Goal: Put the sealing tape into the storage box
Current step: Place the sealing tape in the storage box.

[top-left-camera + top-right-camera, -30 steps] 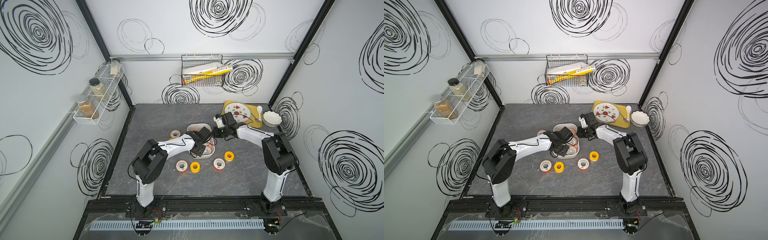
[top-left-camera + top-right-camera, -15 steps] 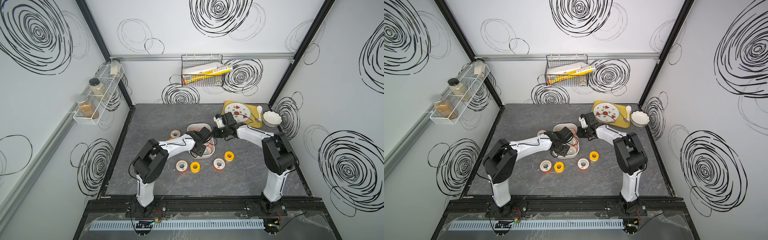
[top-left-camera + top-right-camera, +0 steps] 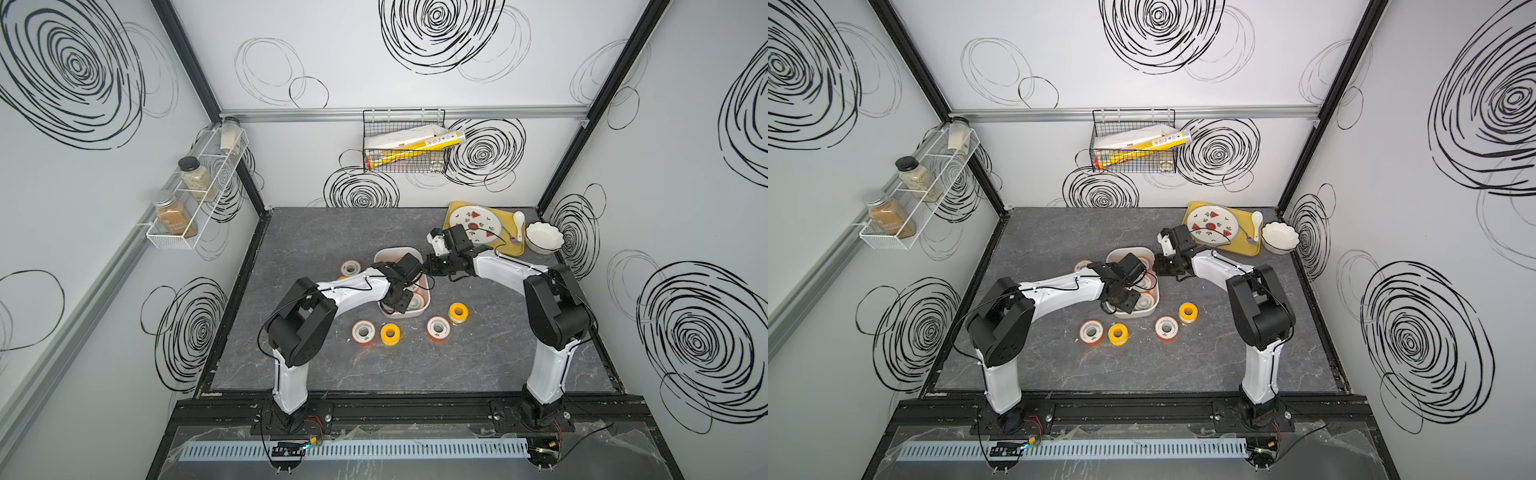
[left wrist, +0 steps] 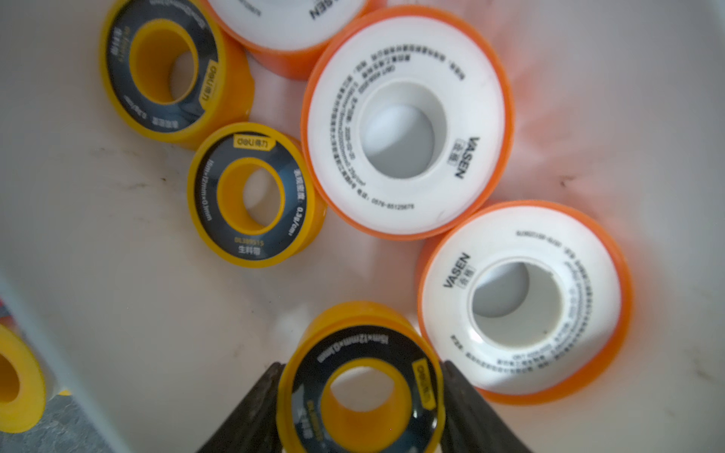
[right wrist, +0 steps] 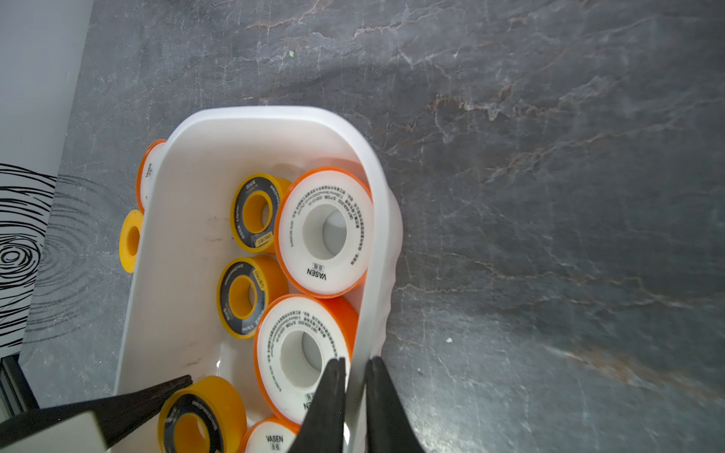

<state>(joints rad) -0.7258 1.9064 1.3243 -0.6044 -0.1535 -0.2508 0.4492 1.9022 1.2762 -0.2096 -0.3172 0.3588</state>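
Left wrist: left pincer (image 4: 361, 364) clasps black-faced spool (image 4: 376, 343); right pincer (image 5: 356, 360) clenched on storage box (image 5: 255, 113) rim.

Smooth glossy plastic storage box (image 5: 255, 113); matt stone-look tabletop (image 5: 549, 196) w/ veins.

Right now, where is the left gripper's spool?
Left wrist view: the spool is in the left gripper, inside the box's near end, beside an orange spool.

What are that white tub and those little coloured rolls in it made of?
White tub: likely plastic; smooth, faintly glossy, rounded moulded rim.
Orange roll: plastic-looking spool, matte white printed face.
Black-faced yellow roll: glossy plastic, probably a printed label.
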